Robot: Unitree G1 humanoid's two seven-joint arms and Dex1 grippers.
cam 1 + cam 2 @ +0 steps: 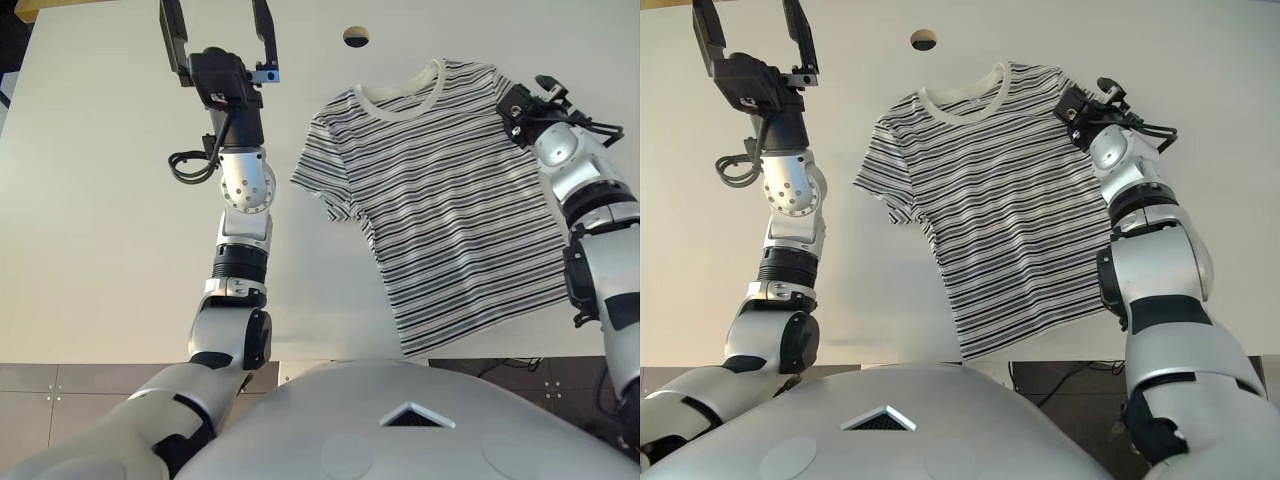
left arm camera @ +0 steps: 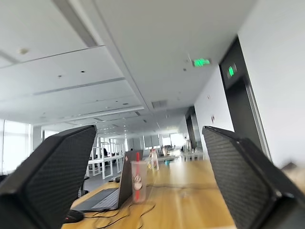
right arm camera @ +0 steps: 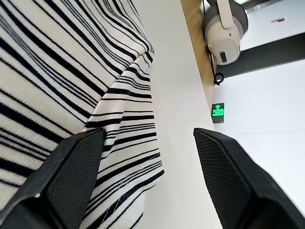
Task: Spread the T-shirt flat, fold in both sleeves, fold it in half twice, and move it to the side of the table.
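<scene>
Right gripper [image 3: 148,143], jaws apart, straddles the sleeve hem [image 3: 126,138] of the striped T-shirt [image 1: 450,200]. A shallow pinch risks slipping and bunching the fabric. Left gripper [image 1: 220,25], jaws apart, is well clear.

A: Left arm [image 1: 245,190]?
B: Stretched nearly straight toward 12 o'clock, elbow extended. The left gripper [image 1: 220,25] sits at 11 o'clock in the head view, fingers [image 2: 47,181] spread wide.
A: Right arm [image 1: 590,200]?
B: Elbow bent, forearm angling toward 11 o'clock, wrist [image 1: 525,100] at 2 o'clock. The right gripper [image 3: 147,181] has its fingers parted too.
</scene>
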